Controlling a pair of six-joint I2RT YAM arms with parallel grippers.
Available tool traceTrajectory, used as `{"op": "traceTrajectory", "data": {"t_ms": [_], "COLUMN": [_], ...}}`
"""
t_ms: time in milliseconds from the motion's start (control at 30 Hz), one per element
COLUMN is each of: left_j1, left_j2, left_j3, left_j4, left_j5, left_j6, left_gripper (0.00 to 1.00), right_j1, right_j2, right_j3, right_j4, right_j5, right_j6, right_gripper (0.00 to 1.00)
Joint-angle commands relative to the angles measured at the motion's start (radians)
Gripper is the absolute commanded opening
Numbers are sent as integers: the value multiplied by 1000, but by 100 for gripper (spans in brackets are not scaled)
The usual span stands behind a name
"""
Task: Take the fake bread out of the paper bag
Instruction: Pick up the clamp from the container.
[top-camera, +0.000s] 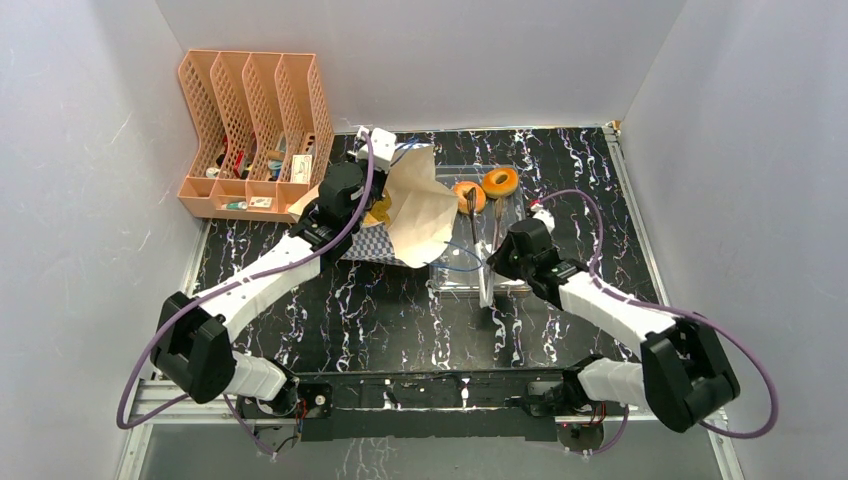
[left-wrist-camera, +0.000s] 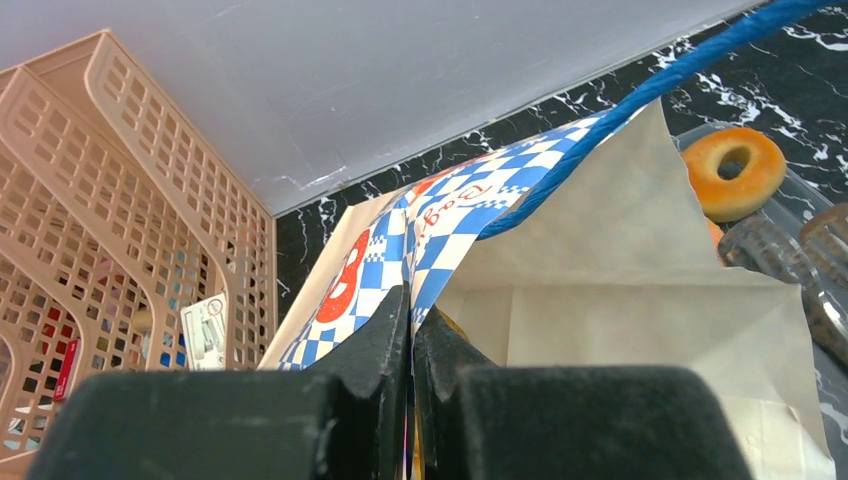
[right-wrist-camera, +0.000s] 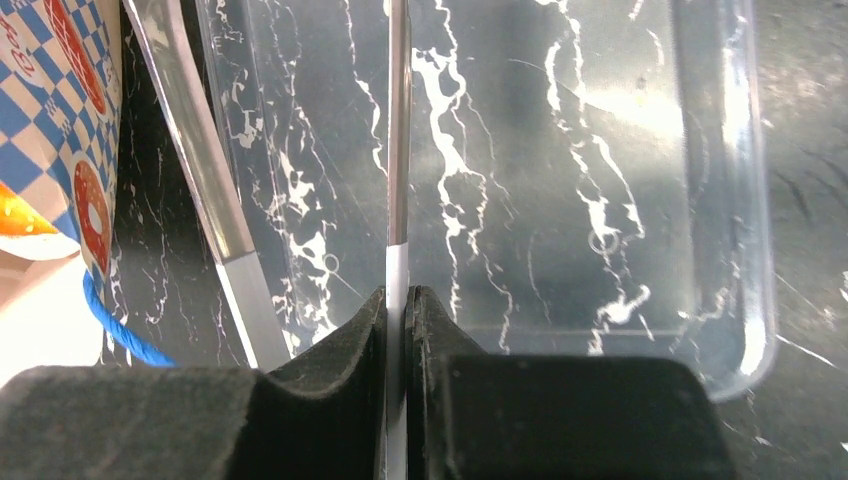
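Right gripper has its fingers pressed together on one thin arm of the silver metal tongs. The tongs' other arm slants free just to the left of it. We see the tongs lying lengthwise over the clear plastic tray, their tips at the far end beside the bread.

Our left gripper is pinching the blue-and-white checkered rim of the tan kraft paper bag. The fingers are closed with only the paper between them. The paper bag lies tipped over on the black marble-patterned table, between the peach mesh file organizer at the far left and the tray on the right. A blue cord handle runs taut up and to the right from the rim.

Two orange-brown glazed toy bread rings sit outside the bag at the far end of the tray. One lies clear; the other lies just left of it, partly crossed by a tong tip. A sliver of golden yellow shows inside the bag's mouth just past the left fingers; we cannot tell which piece it is.
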Motion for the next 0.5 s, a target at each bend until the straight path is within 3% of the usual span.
{"op": "traceTrajectory", "data": {"t_ms": [0, 467], "left_j1": [7, 8], "left_j2": [-65, -136], "left_j3": [-37, -59], "left_j4": [25, -30], "left_j5": [53, 171], "left_j6": [-5, -46], "left_gripper": [0, 0], "right_j1": [3, 65], "right_j2": [-133, -406], "right_j3": [-22, 78], "right_j4": [-24, -229], "right_j5": [60, 95], "right_j6": [-13, -96], "right_gripper": [5, 3]}}
